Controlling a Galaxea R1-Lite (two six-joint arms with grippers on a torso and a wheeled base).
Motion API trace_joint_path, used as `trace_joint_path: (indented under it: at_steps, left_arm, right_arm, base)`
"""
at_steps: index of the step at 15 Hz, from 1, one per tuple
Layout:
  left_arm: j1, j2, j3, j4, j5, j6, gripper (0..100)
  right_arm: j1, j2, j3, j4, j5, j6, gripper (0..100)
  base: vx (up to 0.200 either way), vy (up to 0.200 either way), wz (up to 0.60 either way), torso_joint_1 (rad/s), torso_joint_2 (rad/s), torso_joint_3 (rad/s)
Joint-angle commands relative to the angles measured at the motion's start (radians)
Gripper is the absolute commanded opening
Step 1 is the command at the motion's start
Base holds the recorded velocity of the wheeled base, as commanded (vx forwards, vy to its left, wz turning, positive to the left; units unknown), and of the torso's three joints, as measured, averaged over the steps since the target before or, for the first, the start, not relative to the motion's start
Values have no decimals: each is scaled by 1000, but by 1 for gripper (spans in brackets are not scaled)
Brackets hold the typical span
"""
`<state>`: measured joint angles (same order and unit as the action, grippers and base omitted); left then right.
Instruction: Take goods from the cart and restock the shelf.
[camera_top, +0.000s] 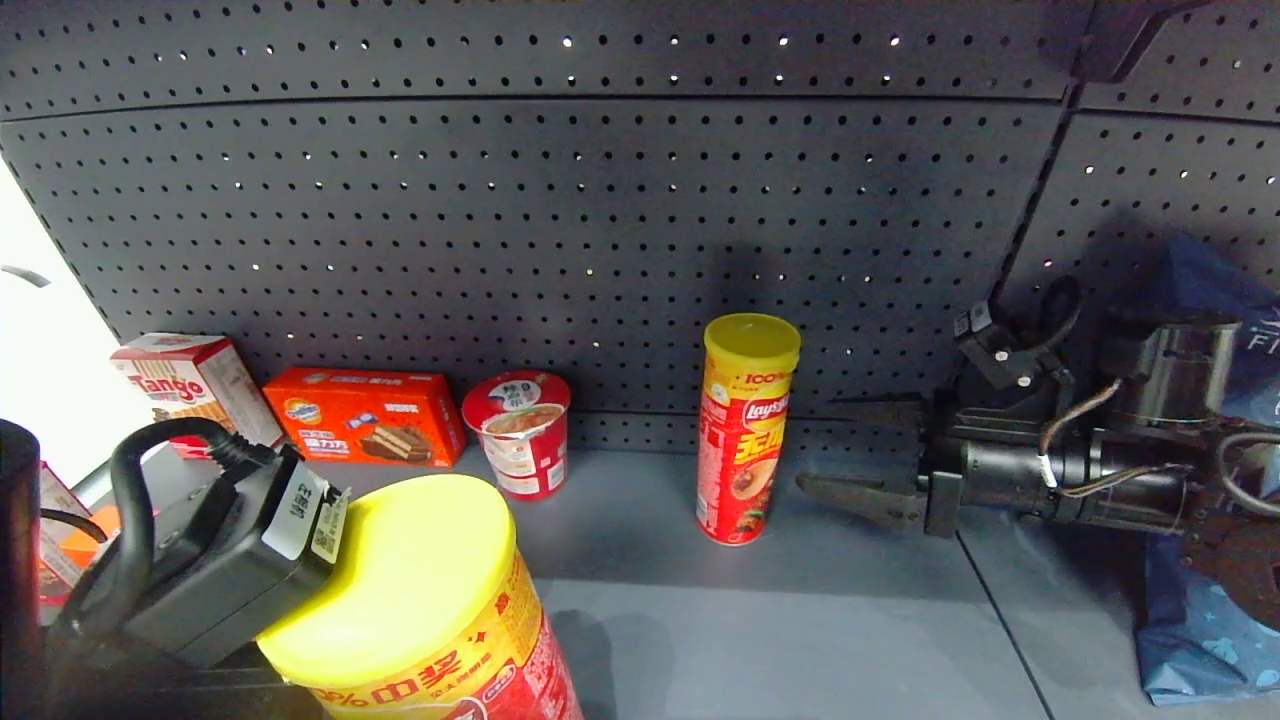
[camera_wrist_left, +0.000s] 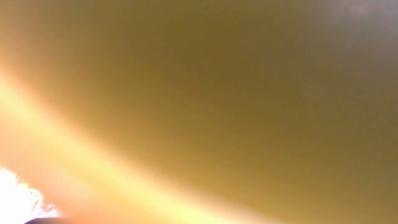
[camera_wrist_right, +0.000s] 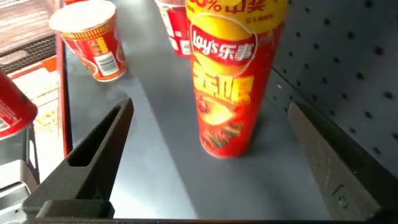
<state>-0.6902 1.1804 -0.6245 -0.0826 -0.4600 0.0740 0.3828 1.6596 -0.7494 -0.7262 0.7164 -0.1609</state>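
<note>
step: approach and grasp, by my reading | right gripper (camera_top: 820, 445) spread wide, holding nothing | chip can (camera_top: 745, 450) upright on shelf (camera_top: 800, 620), just ahead of its fingertips, untouched | move straight in, no sideways sweep; a tall can tips easily

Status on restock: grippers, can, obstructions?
Right gripper open, just short of upright chip can on shelf. Second chip can at left wrist, grip unseen. Noodle cup stands clear.
</note>
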Motion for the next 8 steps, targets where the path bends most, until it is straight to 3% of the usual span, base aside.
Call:
trace_joint_path:
  at_steps: [1, 8]
  left_arm:
    - [0, 1, 2, 0, 0, 0, 0]
    - [3, -1, 0, 0, 0, -3, 0]
  right_arm:
    - [1, 72, -36, -9, 11, 0, 100]
    - [2, 198, -97, -45, 55, -2, 100]
  base:
    - [0, 0, 0, 0, 0, 0]
    - [0, 0, 0, 0, 0, 0]
